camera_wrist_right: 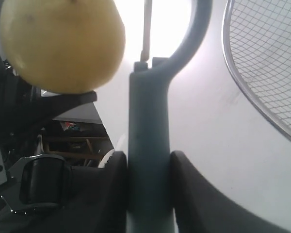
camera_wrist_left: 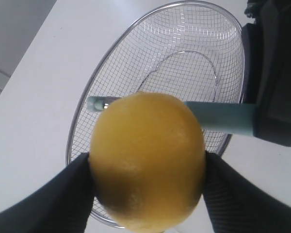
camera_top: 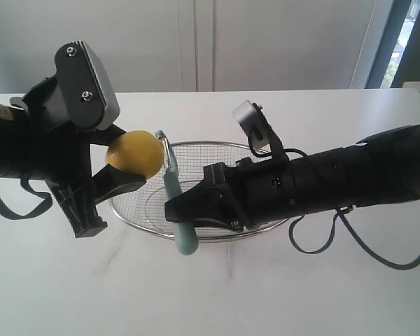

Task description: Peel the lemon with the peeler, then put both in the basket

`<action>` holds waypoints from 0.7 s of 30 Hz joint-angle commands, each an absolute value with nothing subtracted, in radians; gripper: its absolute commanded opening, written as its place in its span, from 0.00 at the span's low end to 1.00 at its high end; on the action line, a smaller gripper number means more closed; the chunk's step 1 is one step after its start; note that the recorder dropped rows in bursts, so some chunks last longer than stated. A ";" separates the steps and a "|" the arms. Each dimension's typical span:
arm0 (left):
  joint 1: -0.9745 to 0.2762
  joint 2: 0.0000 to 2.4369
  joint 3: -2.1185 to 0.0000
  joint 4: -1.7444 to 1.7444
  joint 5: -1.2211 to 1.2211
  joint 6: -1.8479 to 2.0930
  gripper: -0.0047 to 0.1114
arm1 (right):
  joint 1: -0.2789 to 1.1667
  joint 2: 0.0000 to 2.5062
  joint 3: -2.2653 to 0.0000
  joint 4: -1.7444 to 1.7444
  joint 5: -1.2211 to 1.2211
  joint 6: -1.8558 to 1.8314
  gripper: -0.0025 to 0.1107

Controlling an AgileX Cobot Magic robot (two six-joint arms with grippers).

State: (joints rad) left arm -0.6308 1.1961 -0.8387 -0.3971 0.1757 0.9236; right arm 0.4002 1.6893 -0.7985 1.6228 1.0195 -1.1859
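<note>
Lemon [camera_top: 134,155] and peeler [camera_top: 176,203] over the basket [camera_top: 143,203]
Left gripper [camera_wrist_left: 148,194] clamps the lemon; right gripper [camera_wrist_right: 149,189] pinches the peeler's handle, blade just beside the fruit; the right arm hides part of the basket's rim.

table [camera_top: 217,294]: white | wall [camera_top: 280,42]: pale, panelled, behind table | window [camera_top: 411,31]: upper right corner

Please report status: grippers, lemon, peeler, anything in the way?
Left gripper shut on lemon, raised. Right gripper shut on peeler, head beside lemon. Basket empty, nothing blocking.
</note>
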 commanded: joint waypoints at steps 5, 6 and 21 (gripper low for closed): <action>-0.630 1.186 -0.840 -0.410 0.177 0.917 0.04 | 0.358 1.669 -0.806 1.596 1.072 -1.188 0.02; -0.630 1.186 -0.840 -0.410 0.177 0.917 0.04 | 0.357 1.660 -0.806 1.594 1.074 -1.185 0.02; -0.630 1.186 -0.840 -0.410 0.177 0.917 0.04 | 0.228 1.451 -0.804 1.444 1.093 -1.081 0.02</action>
